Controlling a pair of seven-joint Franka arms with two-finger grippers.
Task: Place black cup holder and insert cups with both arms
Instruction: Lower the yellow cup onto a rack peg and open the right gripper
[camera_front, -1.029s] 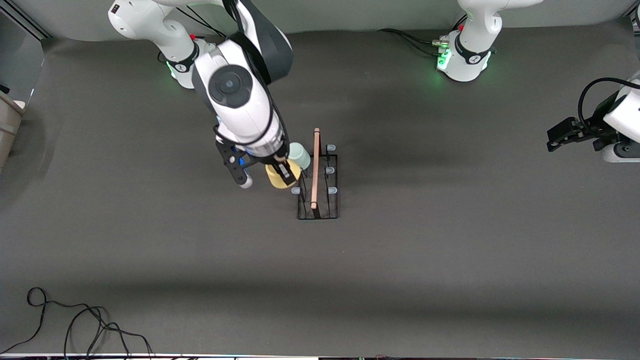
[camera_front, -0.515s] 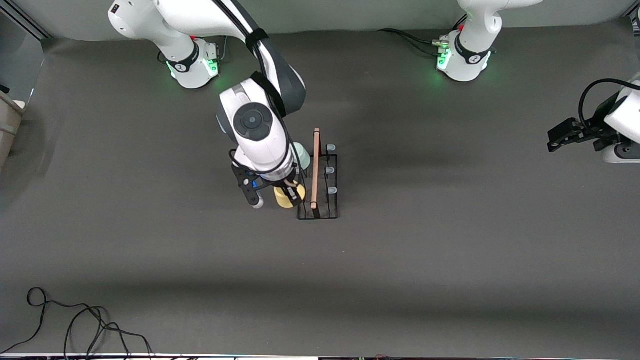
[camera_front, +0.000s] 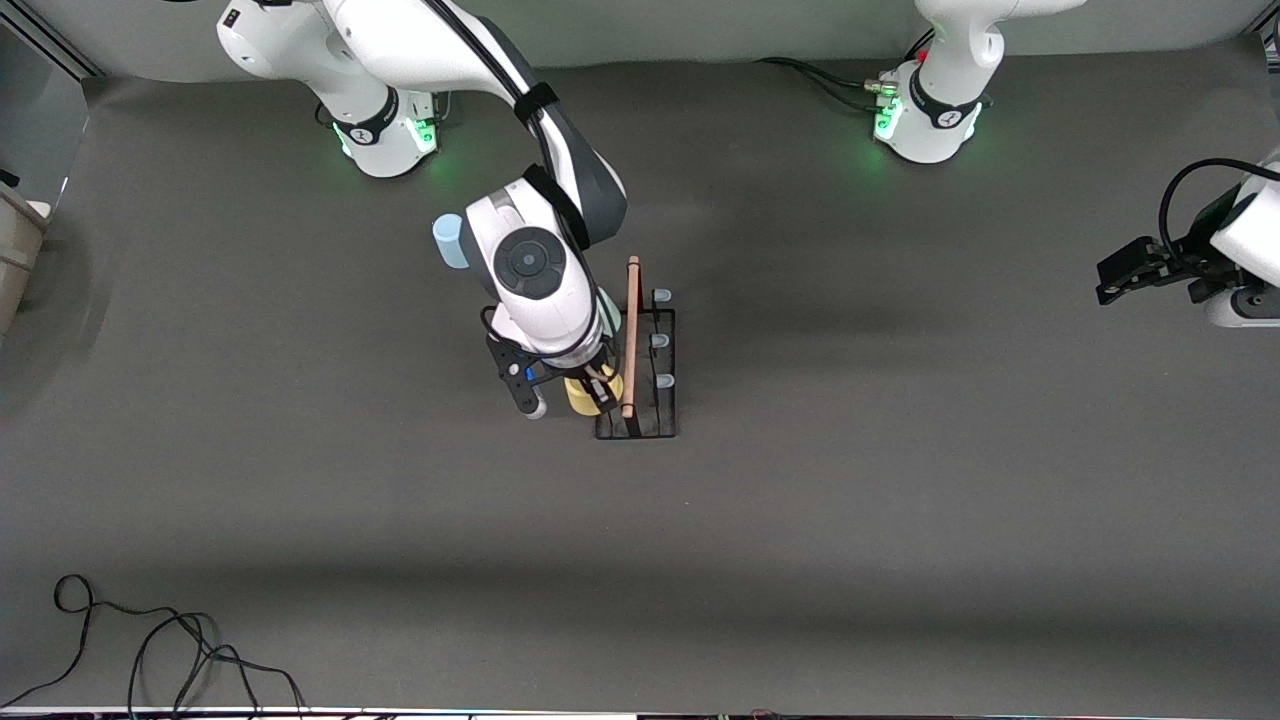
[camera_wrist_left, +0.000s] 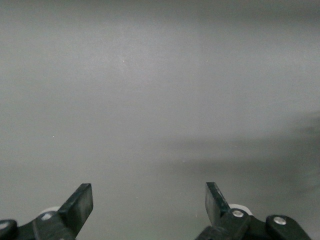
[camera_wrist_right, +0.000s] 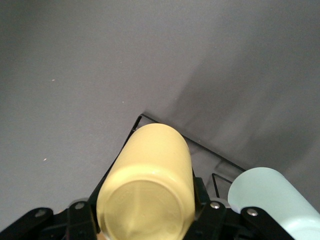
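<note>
The black cup holder (camera_front: 662, 428) stands mid-table with its wooden bar handle (camera_front: 632, 330); three pale blue pegs (camera_front: 660, 340) show bare on its side toward the left arm. My right gripper (camera_front: 598, 392) is shut on the yellow cup (camera_front: 581, 397), held over the holder's row toward the right arm, at the end nearer the front camera. In the right wrist view the yellow cup (camera_wrist_right: 150, 185) fills the jaws, above the rack's wire corner (camera_wrist_right: 137, 122). The pale green cup (camera_wrist_right: 265, 195) sits on the holder beside it, mostly hidden in front view (camera_front: 608, 305). The light blue cup (camera_front: 449, 241) lies by the right arm's wrist. My left gripper (camera_front: 1105, 280) waits open and empty (camera_wrist_left: 150, 200).
Black cables (camera_front: 150, 640) lie at the front corner toward the right arm's end. A beige box (camera_front: 15, 240) sits at that table edge. The green-lit bases (camera_front: 925, 120) stand along the back.
My right arm has carried the yellow cup along the holder toward the front camera and in over its rack. The light blue cup has come into view. The left arm has not moved.
</note>
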